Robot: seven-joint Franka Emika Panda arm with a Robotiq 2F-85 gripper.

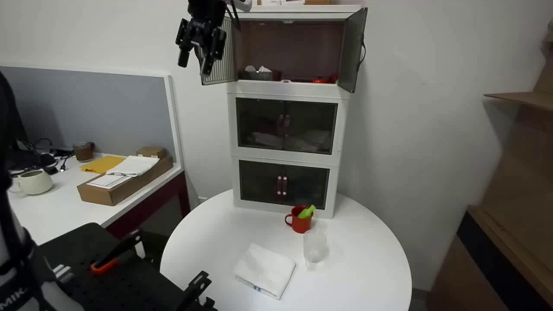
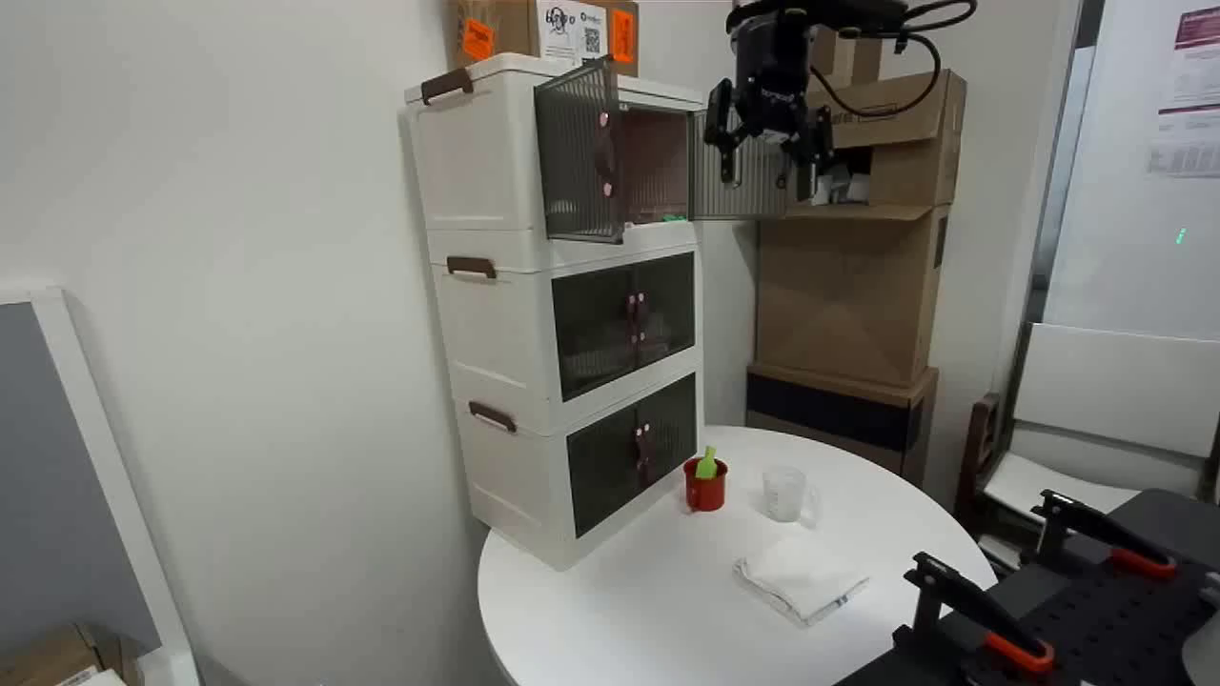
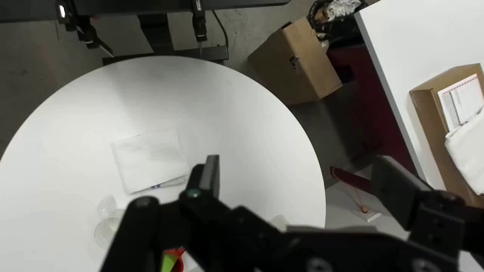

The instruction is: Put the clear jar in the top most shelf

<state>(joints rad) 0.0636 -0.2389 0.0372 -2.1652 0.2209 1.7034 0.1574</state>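
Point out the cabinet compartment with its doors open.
The topmost shelf: its two doors are swung outward, while those of the middle compartment and bottom compartment are shut.

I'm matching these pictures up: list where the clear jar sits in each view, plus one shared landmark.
In an exterior view: clear jar low, right of centre, below the red mug.
In an exterior view: clear jar right of centre, lower half, right of the red mug.
Wrist view: clear jar lower left, below the folded white cloth.
Shared landmark, in every view: the folded white cloth.
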